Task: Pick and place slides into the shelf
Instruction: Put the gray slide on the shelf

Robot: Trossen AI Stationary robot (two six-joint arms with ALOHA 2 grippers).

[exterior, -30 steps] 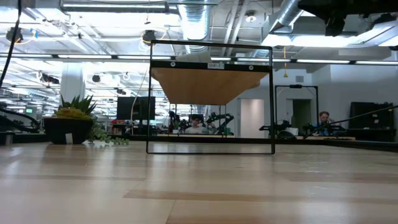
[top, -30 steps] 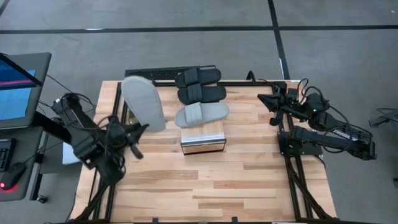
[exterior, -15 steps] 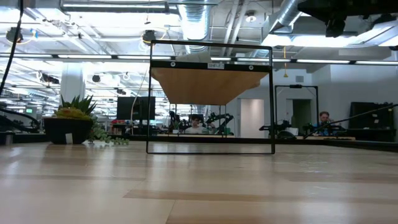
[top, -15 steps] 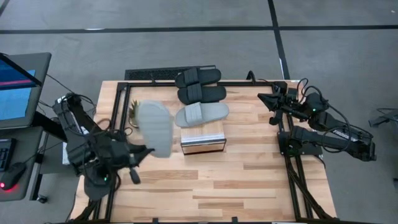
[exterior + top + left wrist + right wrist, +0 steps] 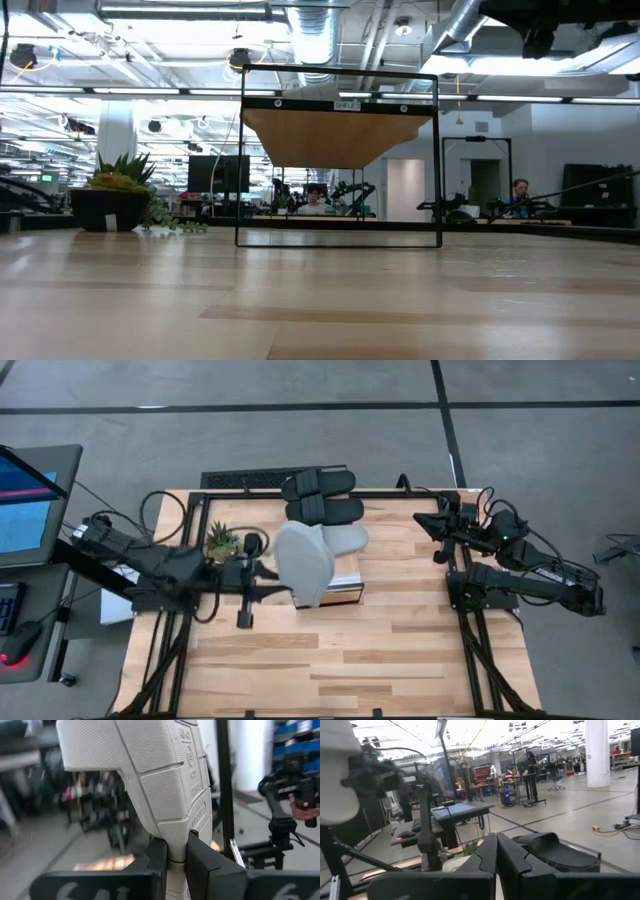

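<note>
My left gripper [image 5: 266, 569] [image 5: 173, 851] is shut on a pale grey-green slide [image 5: 305, 560] [image 5: 150, 775], held above the near end of the light-wood shelf [image 5: 345, 588]. Two black slides [image 5: 318, 483] [image 5: 326, 512] and a second pale slide [image 5: 345, 539] lie in a row along the shelf's top. The low view shows the shelf's front frame [image 5: 338, 240] and my right gripper, but not my left. My right gripper [image 5: 420, 517] [image 5: 496, 847] waits shut at the table's far right, touching nothing. My left gripper pinches one end of the pale slide's sole [image 5: 176, 837] between its two fingers [image 5: 159, 857]. The fingers come about level from the table's left. The slide is lifted clear and stands out beyond the fingers, its treaded underside turned toward the wrist camera.
A small potted plant [image 5: 220, 543] [image 5: 112, 195] stands on the table left of the shelf, close under my left arm. Black frame rails [image 5: 250, 480] run round the table's edges. Bare wood [image 5: 350, 650] stretches from the shelf to the near edge.
My left gripper has swung from the table's left side toward the right, carrying the pale slide from over the far-left corner to above the shelf's near end. The slide has turned about on the way. The gripper has stayed shut on it.
</note>
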